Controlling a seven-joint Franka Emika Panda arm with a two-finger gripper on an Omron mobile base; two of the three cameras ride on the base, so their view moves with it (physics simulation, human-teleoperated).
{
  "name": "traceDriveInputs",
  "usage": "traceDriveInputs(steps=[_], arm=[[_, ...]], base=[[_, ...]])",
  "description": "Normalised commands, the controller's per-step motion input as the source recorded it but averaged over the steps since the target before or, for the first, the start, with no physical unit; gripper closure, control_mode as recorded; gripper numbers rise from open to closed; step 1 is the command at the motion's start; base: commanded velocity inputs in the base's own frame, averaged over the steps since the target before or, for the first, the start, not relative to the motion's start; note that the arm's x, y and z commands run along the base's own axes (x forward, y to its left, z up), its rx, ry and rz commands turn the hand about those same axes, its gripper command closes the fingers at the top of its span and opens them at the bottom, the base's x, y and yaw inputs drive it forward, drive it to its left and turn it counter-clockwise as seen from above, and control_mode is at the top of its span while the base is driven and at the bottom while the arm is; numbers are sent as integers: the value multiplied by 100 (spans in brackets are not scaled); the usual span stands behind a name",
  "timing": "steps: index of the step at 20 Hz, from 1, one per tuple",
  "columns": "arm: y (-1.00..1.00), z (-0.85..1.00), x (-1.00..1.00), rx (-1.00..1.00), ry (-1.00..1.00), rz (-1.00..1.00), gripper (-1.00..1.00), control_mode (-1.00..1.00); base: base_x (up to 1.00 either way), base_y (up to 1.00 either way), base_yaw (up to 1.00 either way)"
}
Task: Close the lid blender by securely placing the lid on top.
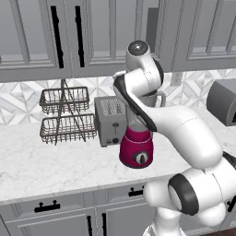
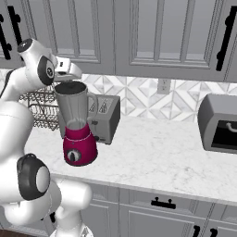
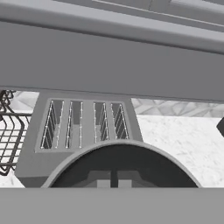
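Observation:
The blender (image 2: 79,146) stands on the marble counter, a clear grey jar (image 2: 74,109) with a side handle on a magenta base (image 1: 137,150). A dark round lid (image 3: 122,162) with a pale rim lies directly under the hand, and it shows as a dark cap on the jar's mouth (image 2: 69,86). My gripper (image 3: 113,181) hangs just above the jar top (image 2: 69,77) with its two fingertips a little apart against the dark disc. Whether they pinch any part of the lid cannot be told. In the left base view my own forearm hides the jar top.
A boxy grey toaster (image 1: 109,120) (image 3: 83,127) stands right behind the blender. A two-tier wire rack (image 1: 64,115) (image 3: 8,131) is to its left. A grey oven-like appliance (image 2: 217,122) sits far right. Upper cabinets (image 3: 109,57) hang close above the hand.

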Motion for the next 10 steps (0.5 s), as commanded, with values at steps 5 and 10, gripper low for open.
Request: traceDriveInputs(steps=[5,10], arm=[[7,0,-34,0,1,0,100,-100],[45,0,-56,-6,0,0,-100,-100]], base=[[0,0,0],[0,0,0]])
